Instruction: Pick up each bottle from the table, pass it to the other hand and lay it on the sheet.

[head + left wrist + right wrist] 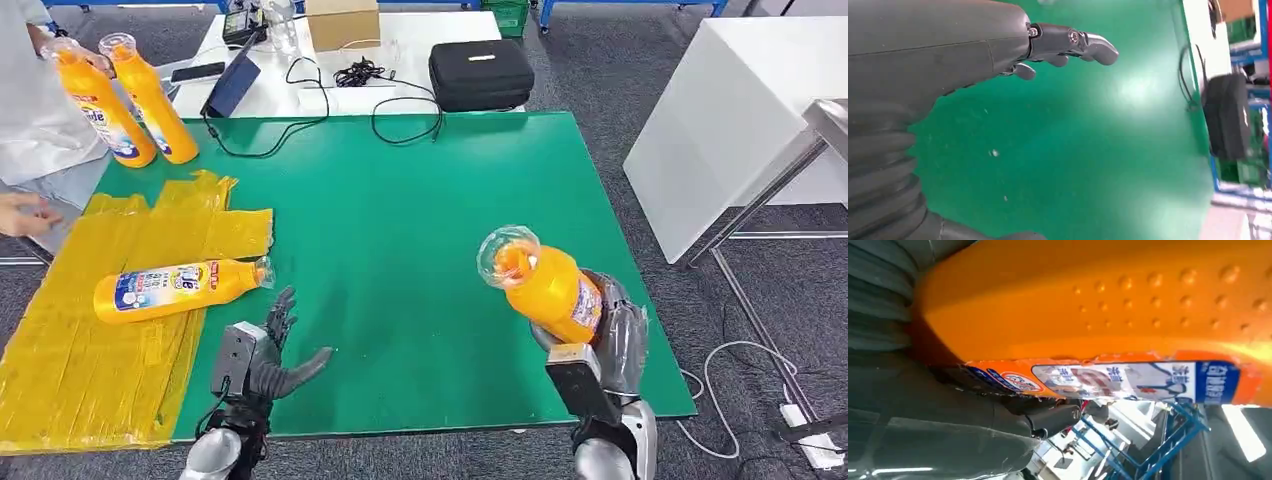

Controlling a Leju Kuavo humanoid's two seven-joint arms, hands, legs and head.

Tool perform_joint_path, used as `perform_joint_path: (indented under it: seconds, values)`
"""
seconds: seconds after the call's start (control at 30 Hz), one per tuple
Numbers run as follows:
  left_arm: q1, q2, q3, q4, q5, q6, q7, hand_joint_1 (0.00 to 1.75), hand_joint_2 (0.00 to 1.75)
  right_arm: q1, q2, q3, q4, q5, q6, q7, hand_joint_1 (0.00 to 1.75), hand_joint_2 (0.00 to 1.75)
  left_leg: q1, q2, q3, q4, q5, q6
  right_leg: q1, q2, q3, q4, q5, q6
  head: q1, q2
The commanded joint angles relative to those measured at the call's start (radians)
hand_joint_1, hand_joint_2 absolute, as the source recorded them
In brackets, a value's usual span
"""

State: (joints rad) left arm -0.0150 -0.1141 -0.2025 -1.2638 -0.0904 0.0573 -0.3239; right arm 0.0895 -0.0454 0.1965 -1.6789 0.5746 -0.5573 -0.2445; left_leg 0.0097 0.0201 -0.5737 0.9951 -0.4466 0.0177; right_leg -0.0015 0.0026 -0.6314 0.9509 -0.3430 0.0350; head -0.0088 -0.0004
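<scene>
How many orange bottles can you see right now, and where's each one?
4. One bottle is held in the right hand; one lying bottle is on the yellow sheet; two upright bottles stand at the mat's far left corner.

One bottle (pixel 180 288) lies on the sheet (pixel 90 370) at the table's (pixel 420 250) left; two bottles (pixel 125 100) stand behind it.
</scene>
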Motion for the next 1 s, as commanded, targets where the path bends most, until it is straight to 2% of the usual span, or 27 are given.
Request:
perform_joint_path:
  seconds: [0.03, 0.13, 0.43, 0.63, 0.7, 0.83, 1.0]
  values:
    - [-0.050, 0.067, -0.119, -0.045, 0.073, -0.136, 0.014, 0.00, 1.75, -0.152, 0.098, -0.037, 0.164, -0.131, 0.056, -0.051, 1.75, 1.75, -0.001, 0.001, 0.003, 0.000, -0.002, 0.000, -0.001, 0.002, 0.002, 0.001, -0.002, 0.000, 0.000, 0.000]
    - [-0.074, 0.068, -0.133, -0.050, 0.086, -0.147, 0.026, 0.00, 1.75, -0.195, 0.115, -0.032, 0.227, -0.151, 0.063, -0.070, 1.73, 1.75, 0.000, 0.001, 0.001, -0.001, -0.001, 0.000, 0.000, 0.001, 0.000, 0.000, 0.000, -0.001, 0.000, 0.000]
    - [-0.089, 0.080, -0.154, -0.042, 0.100, -0.168, 0.018, 0.00, 1.75, -0.203, 0.124, -0.033, 0.241, -0.185, 0.079, -0.082, 1.75, 1.75, 0.000, -0.001, 0.001, -0.001, -0.002, 0.000, 0.000, -0.001, 0.000, 0.000, -0.002, 0.000, 0.000, 0.000]
    - [-0.190, 0.086, -0.221, -0.052, 0.158, -0.193, 0.041, 0.00, 1.75, -0.364, 0.185, 0.019, 0.510, -0.259, 0.124, -0.144, 1.75, 1.75, 0.001, 0.001, 0.000, 0.000, -0.001, -0.001, 0.000, 0.001, -0.001, 0.001, -0.001, -0.001, 0.000, 0.000]
    - [-0.220, 0.088, -0.237, -0.078, 0.144, -0.154, 0.022, 0.00, 1.75, -0.412, 0.211, 0.072, 0.613, -0.275, 0.190, -0.150, 1.75, 1.75, 0.000, 0.001, 0.001, 0.000, -0.001, -0.001, 0.000, 0.002, 0.000, 0.001, -0.001, -0.001, 0.000, 0.000]
    - [-0.273, 0.095, -0.264, -0.086, 0.156, -0.126, 0.034, 0.00, 1.75, -0.469, 0.250, 0.225, 0.761, -0.214, 0.211, -0.179, 1.75, 1.75, 0.001, 0.002, 0.000, 0.000, 0.000, -0.002, 0.001, 0.002, -0.002, 0.001, 0.000, -0.001, 0.000, 0.000]
    - [-0.292, 0.084, -0.276, -0.073, 0.168, -0.132, 0.031, 0.00, 1.75, -0.495, 0.276, 0.267, 0.832, -0.191, 0.188, -0.186, 1.75, 1.75, 0.001, 0.000, 0.004, -0.001, -0.002, -0.002, 0.000, 0.001, 0.001, 0.005, -0.003, -0.002, 0.000, 0.000]
